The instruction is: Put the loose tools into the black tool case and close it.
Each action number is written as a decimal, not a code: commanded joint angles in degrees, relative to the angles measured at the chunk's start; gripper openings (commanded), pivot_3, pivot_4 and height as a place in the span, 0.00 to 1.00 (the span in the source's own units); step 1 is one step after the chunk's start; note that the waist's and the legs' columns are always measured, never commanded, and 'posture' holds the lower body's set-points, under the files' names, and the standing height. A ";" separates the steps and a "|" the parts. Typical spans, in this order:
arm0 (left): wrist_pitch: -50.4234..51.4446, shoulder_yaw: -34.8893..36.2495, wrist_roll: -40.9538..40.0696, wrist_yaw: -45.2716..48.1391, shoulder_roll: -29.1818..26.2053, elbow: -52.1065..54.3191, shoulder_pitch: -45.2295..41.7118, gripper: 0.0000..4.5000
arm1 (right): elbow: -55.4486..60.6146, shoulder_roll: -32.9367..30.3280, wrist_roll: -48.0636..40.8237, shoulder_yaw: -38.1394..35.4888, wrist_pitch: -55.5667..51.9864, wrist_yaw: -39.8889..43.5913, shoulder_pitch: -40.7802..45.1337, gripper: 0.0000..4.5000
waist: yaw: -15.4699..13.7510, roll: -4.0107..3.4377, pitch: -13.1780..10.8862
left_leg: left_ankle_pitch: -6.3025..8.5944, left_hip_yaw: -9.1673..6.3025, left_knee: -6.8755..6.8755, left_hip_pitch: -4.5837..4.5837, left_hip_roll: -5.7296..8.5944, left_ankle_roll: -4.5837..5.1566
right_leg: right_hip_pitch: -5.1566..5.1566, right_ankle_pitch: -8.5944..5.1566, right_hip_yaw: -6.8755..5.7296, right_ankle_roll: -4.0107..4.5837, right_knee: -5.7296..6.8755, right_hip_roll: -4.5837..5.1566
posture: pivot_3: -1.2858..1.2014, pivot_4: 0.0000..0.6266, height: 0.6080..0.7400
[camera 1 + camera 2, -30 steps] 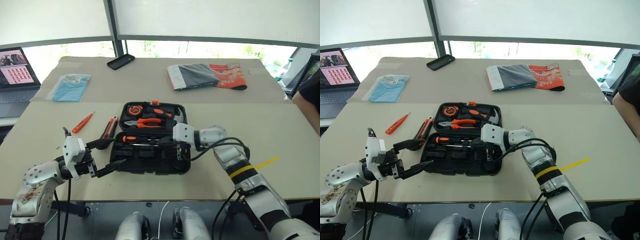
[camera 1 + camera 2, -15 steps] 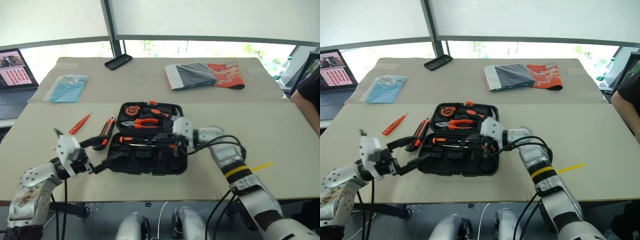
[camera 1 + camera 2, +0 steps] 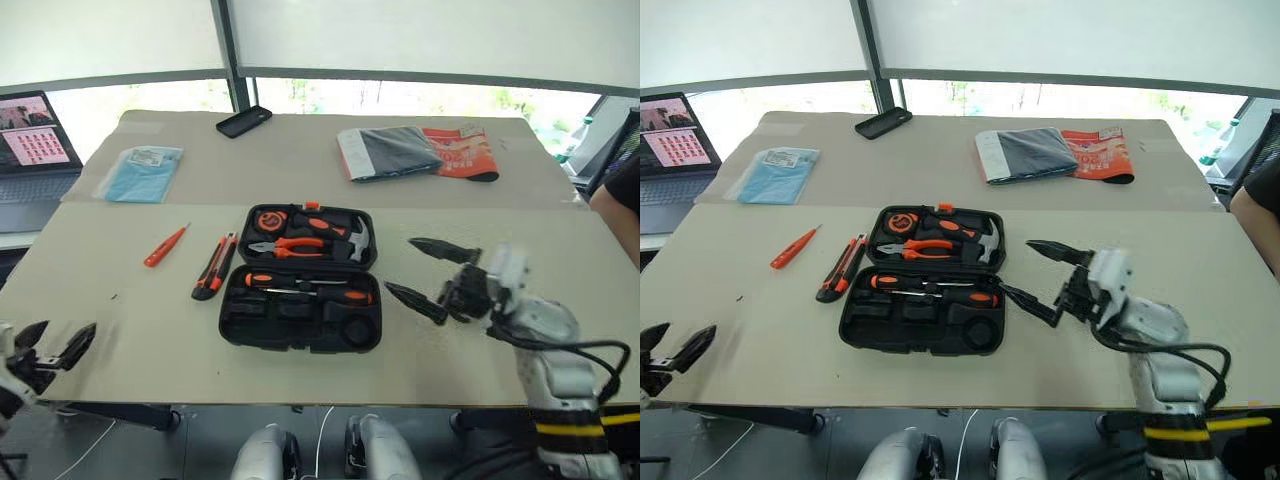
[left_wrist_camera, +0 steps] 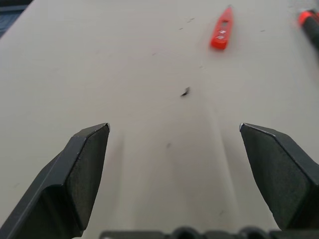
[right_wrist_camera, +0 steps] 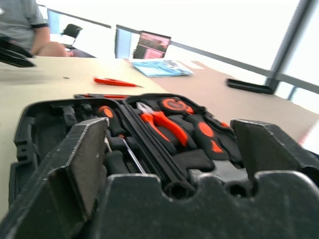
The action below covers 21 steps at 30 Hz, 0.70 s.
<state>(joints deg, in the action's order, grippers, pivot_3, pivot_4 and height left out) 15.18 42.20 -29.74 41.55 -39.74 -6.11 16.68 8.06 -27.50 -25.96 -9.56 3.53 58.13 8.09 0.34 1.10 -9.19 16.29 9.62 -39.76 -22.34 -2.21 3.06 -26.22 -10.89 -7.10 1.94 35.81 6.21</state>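
The black tool case (image 3: 238, 328) lies open in the middle of the table. Two orange-and-black screwdrivers (image 3: 310, 286) lie in its near half, and a round dark roll (image 3: 356, 333) fills its near right recess. Left of the case lie the utility knife (image 3: 214, 266) and the slim orange screwdriver (image 3: 165, 245), which also shows in the left wrist view as a screwdriver (image 4: 222, 34). My right gripper (image 3: 402, 266) hangs open and empty just right of the case. My left gripper (image 3: 62, 332) stands open and empty at the table's near left edge, its fingers (image 4: 84, 169) wide apart.
Pliers (image 3: 288, 244), a hammer and a tape measure sit in the case's far half. A phone (image 3: 243, 121), a blue packet (image 3: 140, 172) and folded grey and red items (image 3: 415, 150) lie at the back. A laptop (image 3: 30, 150) stands far left. A person's arm (image 3: 615, 200) shows at the right edge.
My right gripper has opened and drawn back to the right, out of the case. My left arm has swung away from the case to the table's near left edge.
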 commanded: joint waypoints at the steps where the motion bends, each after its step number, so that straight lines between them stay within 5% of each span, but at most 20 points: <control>1: 0.56 0.96 0.42 -0.35 -2.82 -1.24 -1.94 1.00 | 3.82 -0.48 -2.97 -2.85 1.88 -0.33 -2.34 1.00 | -0.21 0.01 -0.01 | 0.00 -0.01 0.00 0.01 0.00 -0.01 | -0.02 -0.01 -0.01 0.02 0.02 0.00 | 0.52 0.24 1.00; 6: 6.47 -2.71 -0.28 -1.49 -6.47 -3.71 -10.81 1.00 | 7.94 -1.39 -4.29 -2.20 1.27 -0.17 -3.78 1.00 | -1.01 0.02 -0.02 | -0.09 -0.08 0.01 0.06 -0.05 -0.14 | -0.03 -0.17 -0.02 0.29 0.10 0.01 | 0.52 0.24 1.00; 12: 17.13 -15.96 3.38 -0.34 -11.71 -12.02 -29.30 1.00 | 14.65 -1.45 -6.61 1.17 -4.29 -3.73 0.75 1.00 | -1.09 0.09 -0.05 | -0.17 -0.04 0.01 -0.01 -0.06 -0.26 | -0.01 0.02 -0.06 0.01 0.18 -0.10 | 0.52 0.24 1.00; 21: 10.84 -33.71 17.20 2.95 -9.44 -41.55 -56.50 1.00 | 16.05 -0.54 -6.31 4.94 -7.38 -6.81 5.61 1.00 | -0.56 0.29 -0.13 | -0.56 0.23 0.00 -0.04 0.04 -0.12 | -0.06 -0.01 -0.15 0.07 0.16 -0.81 | 0.52 0.24 1.00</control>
<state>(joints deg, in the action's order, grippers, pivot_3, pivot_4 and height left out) 28.53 10.05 -15.38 44.46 -49.38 -43.26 -37.63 21.85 -27.77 -31.21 -4.32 -3.34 52.08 13.10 -0.21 1.38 -9.32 15.73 9.87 -39.77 -22.39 -2.17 2.95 -26.28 -10.90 -7.25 2.02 35.95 5.41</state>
